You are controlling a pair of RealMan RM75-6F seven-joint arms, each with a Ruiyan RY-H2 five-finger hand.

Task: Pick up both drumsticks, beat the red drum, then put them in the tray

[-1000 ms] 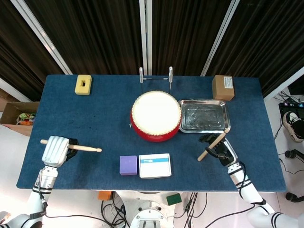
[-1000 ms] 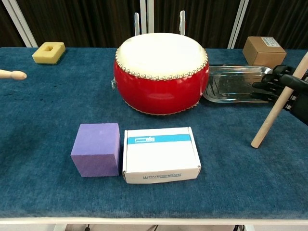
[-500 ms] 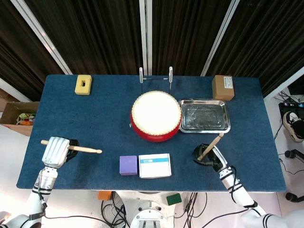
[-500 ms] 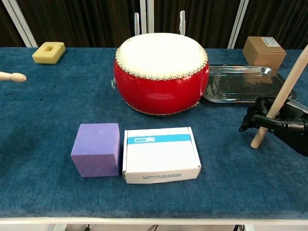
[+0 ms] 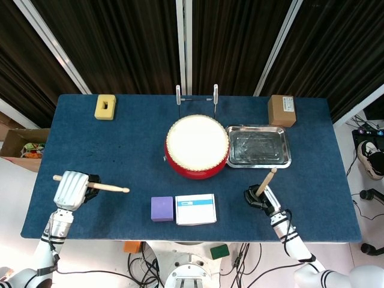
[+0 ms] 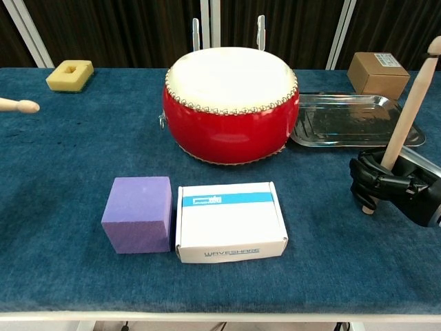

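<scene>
The red drum (image 5: pixel 197 147) (image 6: pixel 231 103) with a white skin sits mid-table. Right of it lies the empty metal tray (image 5: pixel 258 146) (image 6: pixel 351 118). My left hand (image 5: pixel 71 190) grips one wooden drumstick (image 5: pixel 102 187) near the table's front left; its tip points right, and only that tip (image 6: pixel 18 105) shows in the chest view. My right hand (image 5: pixel 258 199) (image 6: pixel 383 187) holds the other drumstick (image 5: pixel 266 180) (image 6: pixel 409 110) nearly upright in front of the tray, its lower end near the cloth.
A purple cube (image 5: pixel 162 209) (image 6: pixel 138 214) and a white box (image 5: pixel 195 209) (image 6: pixel 230 221) lie in front of the drum. A yellow sponge (image 5: pixel 105 107) sits far left, a cardboard box (image 5: pixel 281 110) far right. Two metal posts (image 5: pixel 178 94) stand behind the drum.
My right hand drew back toward the front edge and slightly left, tipping its drumstick from a slant to nearly upright. The left hand and its stick stayed almost still.
</scene>
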